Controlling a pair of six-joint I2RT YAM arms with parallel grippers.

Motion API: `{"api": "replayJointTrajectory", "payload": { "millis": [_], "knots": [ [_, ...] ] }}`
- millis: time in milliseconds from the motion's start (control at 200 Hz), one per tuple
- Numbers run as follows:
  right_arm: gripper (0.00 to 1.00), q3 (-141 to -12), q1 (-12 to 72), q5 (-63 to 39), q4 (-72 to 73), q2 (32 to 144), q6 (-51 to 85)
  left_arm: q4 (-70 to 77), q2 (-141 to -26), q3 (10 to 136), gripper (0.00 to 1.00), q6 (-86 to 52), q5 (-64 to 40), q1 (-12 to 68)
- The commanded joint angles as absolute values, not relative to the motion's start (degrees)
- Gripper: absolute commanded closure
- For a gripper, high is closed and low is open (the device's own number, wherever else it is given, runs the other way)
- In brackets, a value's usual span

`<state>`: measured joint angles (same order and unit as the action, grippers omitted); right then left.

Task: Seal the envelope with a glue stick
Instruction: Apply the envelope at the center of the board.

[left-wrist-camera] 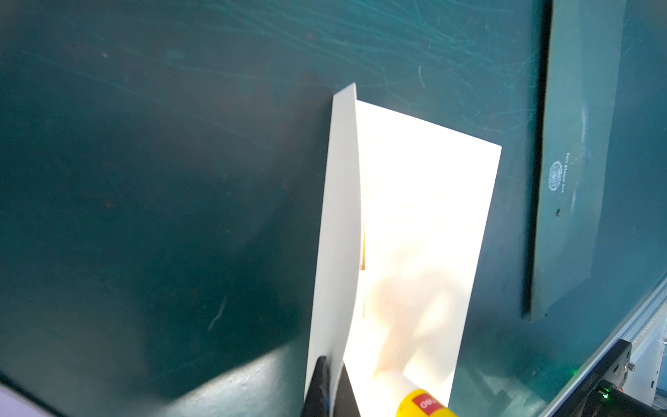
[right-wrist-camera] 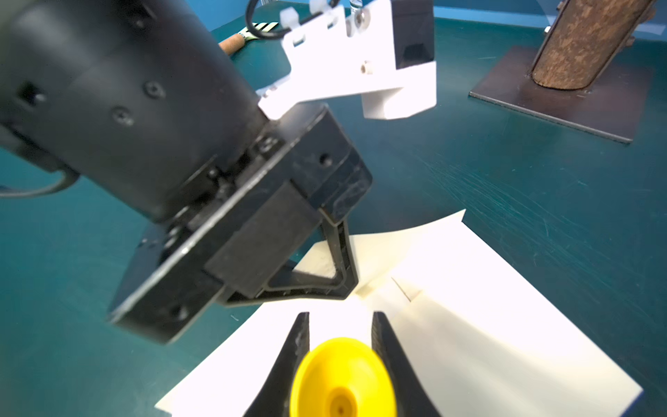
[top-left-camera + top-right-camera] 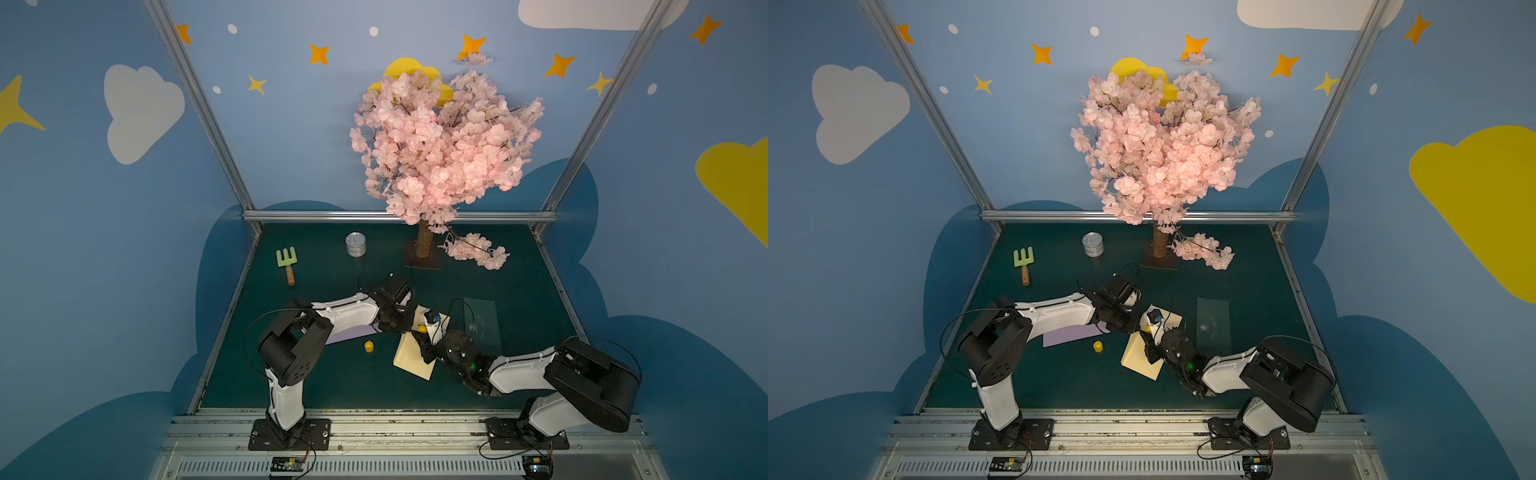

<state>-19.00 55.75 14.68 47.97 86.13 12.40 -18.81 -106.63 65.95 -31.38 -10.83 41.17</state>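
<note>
The left end effector is clenched on the edge of the flap, lifting it upright off the cream envelope. I judge this is done to expose the strip beneath so glue can reach it. The right end effector is closed around the glue stick, grasping it by the body with the round yellow base facing its wrist camera. The pale tip points down at the envelope, just beside the raised flap. The stick's yellow cap lies apart on the bench, near the envelope's left edge, so the stick is ready to spread.

Whether the tip actually touches the paper cannot be told. In the left wrist view the envelope is washed out to near white and the stick is cut off by the frame edge. In both top views the two wrists crowd over that spot. Any glue already laid down is likewise invisible in the glare. A purple sheet, left of the envelope, is partly hidden under the left arm.
</note>
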Motion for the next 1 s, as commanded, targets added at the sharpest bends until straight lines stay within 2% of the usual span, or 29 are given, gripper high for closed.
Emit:
{"api": "replayJointTrajectory", "payload": {
  "millis": [0, 275, 456, 586, 926, 961, 996],
  "knots": [
    [1.00, -20.75, 55.85, 23.61, 37.84, 88.52, 13.34, -21.08, -107.99, 66.81, 0.97, -30.68, -10.19, 41.22],
    [1.00, -24.86, 49.37, 24.02, 44.27, 95.07, 9.44, -20.95, -107.88, 66.47, 0.97, -30.79, -10.37, 41.21],
    [1.00, -25.23, 48.17, 22.44, 44.14, 93.86, 7.46, -21.35, -107.49, 66.36, 0.97, -30.70, -10.02, 41.20],
    [1.00, -24.59, 48.33, 20.35, 40.55, 87.51, 9.71, -21.67, -107.46, 66.73, 0.97, -30.80, -9.76, 41.22],
    [1.00, -25.23, 44.66, 13.87, 23.40, 62.49, 22.01, -23.44, -108.19, 68.45, 0.97, -30.83, -9.13, 41.27],
    [1.00, -25.26, 44.33, 13.67, 21.74, 60.85, 22.00, -23.65, -108.07, 68.76, 0.92, -30.65, -9.40, 41.39],
    [1.00, -25.04, 44.22, 13.74, 20.25, 59.37, 21.84, -23.73, -107.87, 68.90, 0.77, -30.59, -9.61, 41.40]
  ]
}}
